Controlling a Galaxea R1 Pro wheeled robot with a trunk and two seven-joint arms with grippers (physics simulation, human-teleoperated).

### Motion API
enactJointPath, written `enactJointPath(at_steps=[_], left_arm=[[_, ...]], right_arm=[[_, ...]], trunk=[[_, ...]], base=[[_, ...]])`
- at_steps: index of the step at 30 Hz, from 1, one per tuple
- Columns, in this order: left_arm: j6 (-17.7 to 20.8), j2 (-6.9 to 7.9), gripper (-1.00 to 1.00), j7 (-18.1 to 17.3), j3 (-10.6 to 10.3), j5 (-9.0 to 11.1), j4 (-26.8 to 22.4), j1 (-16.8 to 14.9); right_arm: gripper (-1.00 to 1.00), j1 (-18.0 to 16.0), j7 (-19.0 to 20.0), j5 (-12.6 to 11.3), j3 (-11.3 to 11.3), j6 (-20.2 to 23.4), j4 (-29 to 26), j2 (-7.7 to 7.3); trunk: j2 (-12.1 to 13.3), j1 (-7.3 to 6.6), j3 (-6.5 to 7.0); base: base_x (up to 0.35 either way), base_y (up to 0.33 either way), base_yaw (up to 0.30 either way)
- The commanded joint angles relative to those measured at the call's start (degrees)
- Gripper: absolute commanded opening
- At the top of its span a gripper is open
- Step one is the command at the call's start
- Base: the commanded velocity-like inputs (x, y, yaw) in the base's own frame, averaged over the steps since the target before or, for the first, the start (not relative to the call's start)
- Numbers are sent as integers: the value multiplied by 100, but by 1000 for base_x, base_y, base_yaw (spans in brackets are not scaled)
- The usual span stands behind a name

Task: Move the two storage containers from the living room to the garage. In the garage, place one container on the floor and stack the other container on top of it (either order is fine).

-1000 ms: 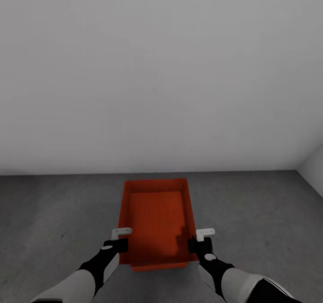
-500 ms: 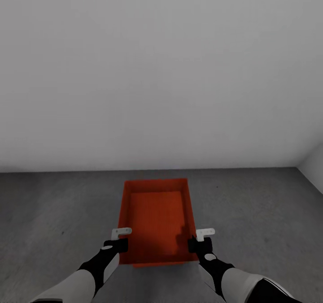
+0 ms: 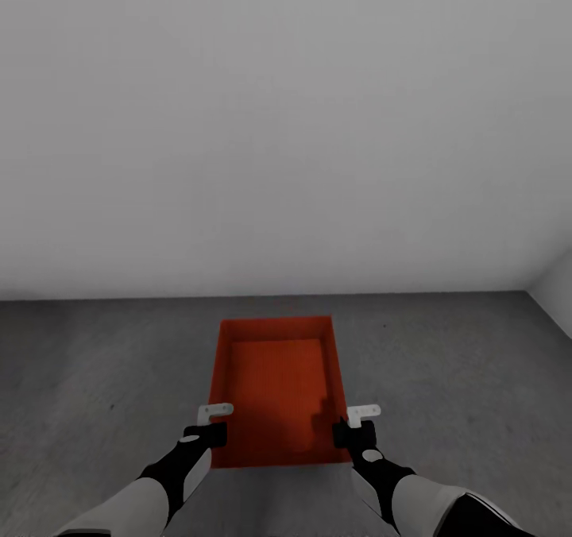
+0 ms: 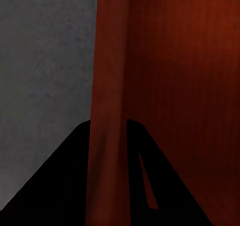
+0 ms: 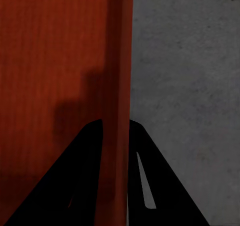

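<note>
Two pincers (image 3: 213, 432) (image 3: 349, 432) still clamped on container (image 3: 274, 386) walls, lower container's protruding edge now hidden.

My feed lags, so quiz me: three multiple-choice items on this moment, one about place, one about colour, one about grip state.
1. Where is the storage container?
A. on a sofa
B. over the concrete floor, before the white wall
C. on a shelf

2. What colour is it?
A. blue
B. green
C. orange-red

3. How do the grippers stand?
A. both closed on its side walls
B. both open, apart from it
C. one holds a lid

Answers:
1 B: the storage container shows over the concrete floor, before the white wall.
2 C: its walls are orange-red.
3 A: the left gripper and right gripper each straddle a wall.
</note>
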Motion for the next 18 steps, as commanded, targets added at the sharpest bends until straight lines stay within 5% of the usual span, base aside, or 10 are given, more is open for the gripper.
enactJointPath(at_steps=[1, 18], left_arm=[[-1, 198, -100, 41, 154, -24, -56, -4], [-1, 198, -100, 41, 154, -24, -56, -4]], right_arm=[[-100, 0, -15, -9, -212, 0, 13, 0], [-100, 0, -15, -9, -210, 4, 13, 0]], trunk=[[-4, 0, -14], [-4, 0, -44]], base=[[0, 0, 0], [0, 0, 0]])
